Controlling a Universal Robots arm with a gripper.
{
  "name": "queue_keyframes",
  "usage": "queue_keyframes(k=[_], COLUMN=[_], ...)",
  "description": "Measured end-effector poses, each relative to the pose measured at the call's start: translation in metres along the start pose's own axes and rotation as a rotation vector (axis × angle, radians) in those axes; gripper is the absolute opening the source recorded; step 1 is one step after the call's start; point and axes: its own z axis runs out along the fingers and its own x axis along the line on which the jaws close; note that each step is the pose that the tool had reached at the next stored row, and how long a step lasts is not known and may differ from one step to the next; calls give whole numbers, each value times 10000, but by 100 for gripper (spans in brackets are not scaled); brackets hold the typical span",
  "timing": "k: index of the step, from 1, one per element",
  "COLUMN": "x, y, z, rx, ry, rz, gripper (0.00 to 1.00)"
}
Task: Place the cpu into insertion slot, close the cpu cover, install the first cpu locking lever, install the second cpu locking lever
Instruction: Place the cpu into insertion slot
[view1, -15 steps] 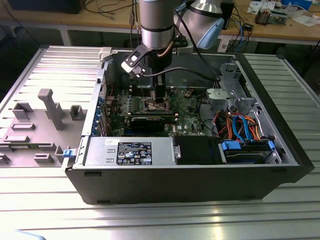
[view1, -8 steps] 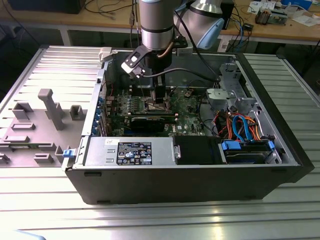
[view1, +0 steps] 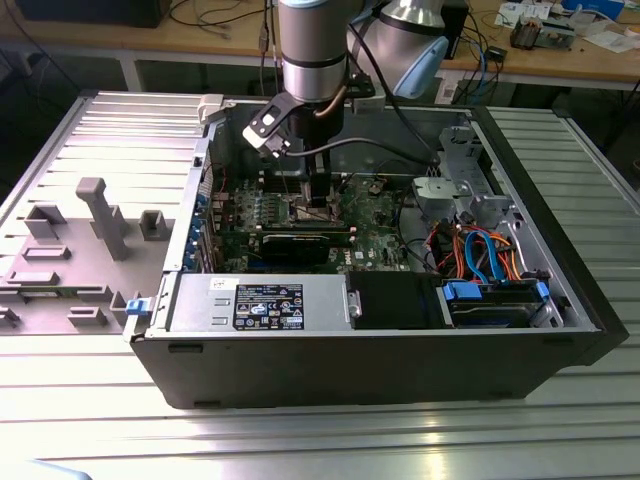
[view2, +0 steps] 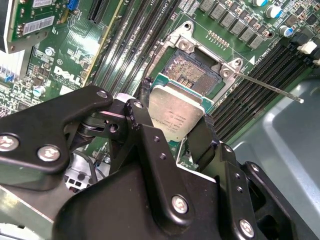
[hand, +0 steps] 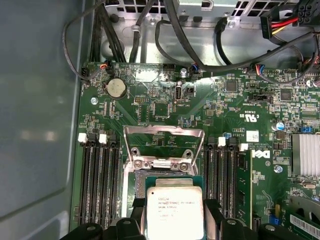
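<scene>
My gripper (view2: 174, 119) is shut on the cpu (view2: 177, 112), a flat silver square pinched by its edges between two black fingers (view2: 143, 95). The chip hangs low over the near part of the insertion slot (view2: 192, 72), whose gold-brown contact field shows beyond it; I cannot tell if they touch. In the first wrist view the cpu (hand: 175, 210) sits just in front of the cpu cover (hand: 164, 131), which stands raised and open. A thin locking lever (view2: 270, 86) sticks out sideways, unlatched. In the exterior view the gripper (view1: 318, 195) reaches down into the open computer case (view1: 380, 355).
Long black memory slots (hand: 97, 182) flank the socket on both sides. A black graphics card (view1: 300, 243), a power supply (view1: 262, 303) and a drive cage with coloured cables (view1: 490, 255) fill the case. Black cables (hand: 165, 30) run near the case wall. A grey fixture (view1: 100, 215) stands outside.
</scene>
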Motion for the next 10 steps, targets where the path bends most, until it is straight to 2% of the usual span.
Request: queue_keyframes(k=[4, 10], x=[33, 41], y=[0, -1], z=[22, 38], rx=[0, 1], ry=[-1, -4], rz=[-1, -1], gripper=[55, 55])
